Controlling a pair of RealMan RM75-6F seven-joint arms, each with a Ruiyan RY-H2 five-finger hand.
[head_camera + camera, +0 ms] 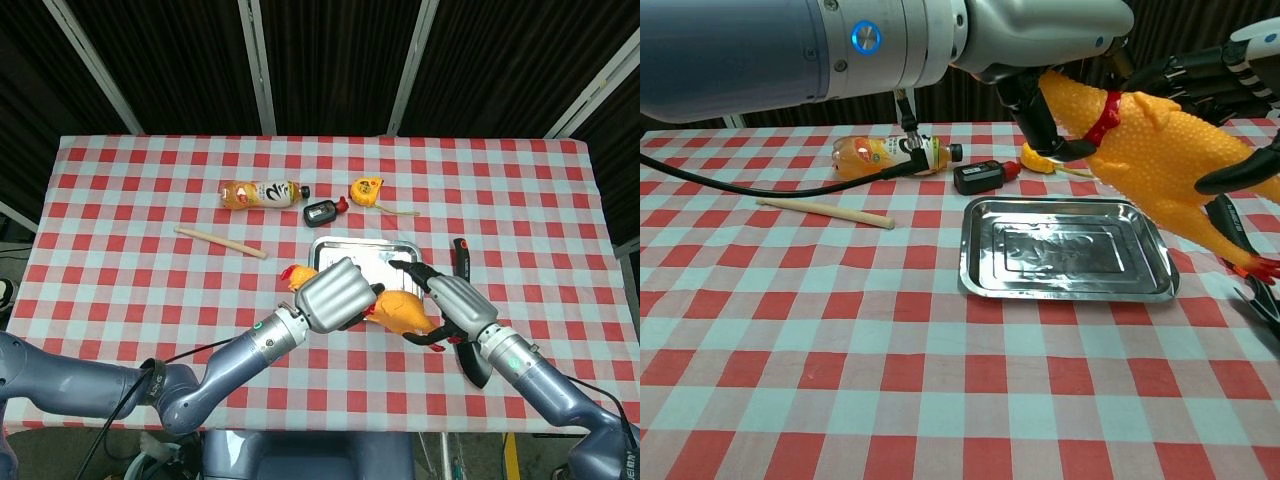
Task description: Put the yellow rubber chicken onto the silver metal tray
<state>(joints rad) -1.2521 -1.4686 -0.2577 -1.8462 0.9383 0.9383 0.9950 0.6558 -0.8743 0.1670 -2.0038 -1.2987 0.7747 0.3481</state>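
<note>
chicken: yellow rubber chicken (1165, 150), pebbled skin, red collar, red feet; held in the air above the right end of the tray, head up-left, legs hanging down-right
left hand: left hand (335, 293) has dark fingers (1032, 112) wrapped around the chicken's neck, gripping it; silver shell back faces the head camera
right hand: right hand (452, 305) sits against the chicken's body, black thumb across its near side and the other fingers (1185, 72) beyond it; spread, touching, cannot tell if it bears weight
tray: silver metal tray (980, 262), rectangular, rolled rim, shiny ribbed floor; middle of the bench, nothing lying in it
bench: bench (840, 380) under a red-and-white checked cloth
bottle: plastic drink bottle (262, 193) with orange liquid, on its side, toward the far edge
stick: pale wooden stick (825, 212) left of the tray
tape: yellow tape measure (367, 189) beyond the tray, small black device (321, 211) just left of it
garden trowel: black-and-orange handled tool (461, 255) right of the tray
</note>
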